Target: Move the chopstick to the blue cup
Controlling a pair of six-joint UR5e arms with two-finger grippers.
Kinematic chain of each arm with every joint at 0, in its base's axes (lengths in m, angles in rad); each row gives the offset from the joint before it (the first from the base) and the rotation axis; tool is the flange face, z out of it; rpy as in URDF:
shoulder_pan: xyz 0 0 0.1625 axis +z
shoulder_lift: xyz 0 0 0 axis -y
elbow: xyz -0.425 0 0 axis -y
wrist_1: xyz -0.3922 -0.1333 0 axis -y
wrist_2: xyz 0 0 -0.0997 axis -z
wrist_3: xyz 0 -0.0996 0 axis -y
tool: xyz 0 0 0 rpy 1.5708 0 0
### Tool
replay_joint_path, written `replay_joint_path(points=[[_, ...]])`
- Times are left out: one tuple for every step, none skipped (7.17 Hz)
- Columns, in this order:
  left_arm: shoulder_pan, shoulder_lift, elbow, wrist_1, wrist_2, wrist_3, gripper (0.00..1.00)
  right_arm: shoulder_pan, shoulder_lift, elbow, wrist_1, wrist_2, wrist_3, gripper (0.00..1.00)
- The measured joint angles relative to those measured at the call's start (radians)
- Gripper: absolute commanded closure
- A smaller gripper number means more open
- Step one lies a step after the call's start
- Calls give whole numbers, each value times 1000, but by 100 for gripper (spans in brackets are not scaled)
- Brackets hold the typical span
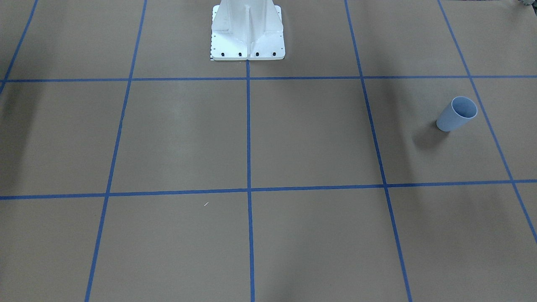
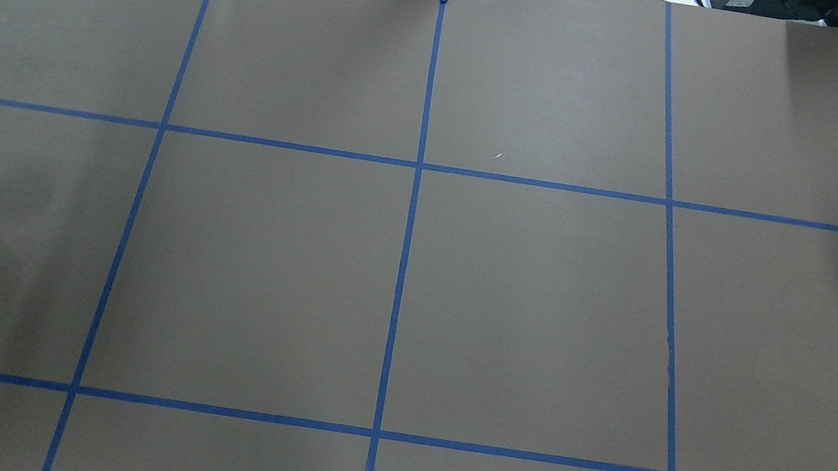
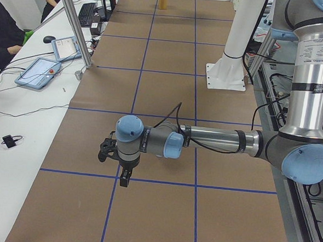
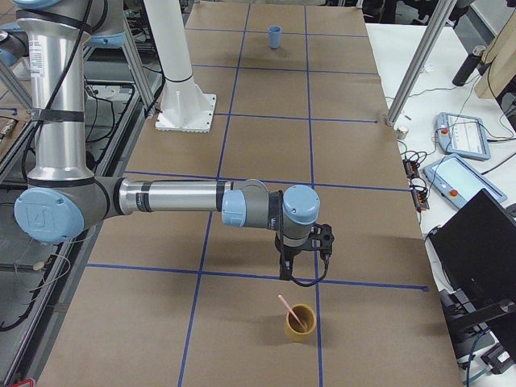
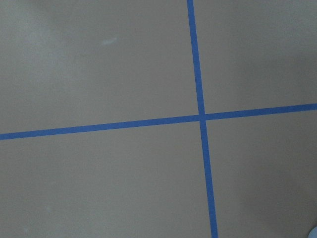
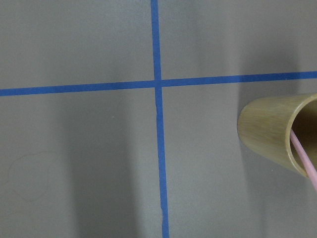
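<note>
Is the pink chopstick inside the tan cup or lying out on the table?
Inside. The chopstick leans in the tan cup, its top end poking above the rim.

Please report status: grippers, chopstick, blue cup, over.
Left gripper and right gripper hover low, open or shut unclear. Chopstick leans in tan cup near right gripper. Blue cup upright, far left end; nothing seen between.

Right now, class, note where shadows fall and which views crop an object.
Front-facing view: the blue cup throws a soft shadow down-left in the picture. Overhead view: the left edge crops it. Right wrist view: the right edge crops the brown cup and chopstick.
</note>
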Motion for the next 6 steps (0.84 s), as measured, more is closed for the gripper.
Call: replay_joint_path(points=[[0,0,-1,0,0,0,1,0,-4,2,2,-1,-1,0],[0,0,-2,0,0,0,1,1,-12,5,5,-4,-5,0],[0,0,-2,0,0,0,1,1,-17,9,6,-5,-7,0],[0,0,-1,-1,0,0,1,3,-17,11,7,-6,-7,0],[-1,1,0,-1,0,1,1,5,-14,12,7,-6,-7,0],[-1,1,1,-1,-1,1,1,6,-10,13,7,-6,-6,0]])
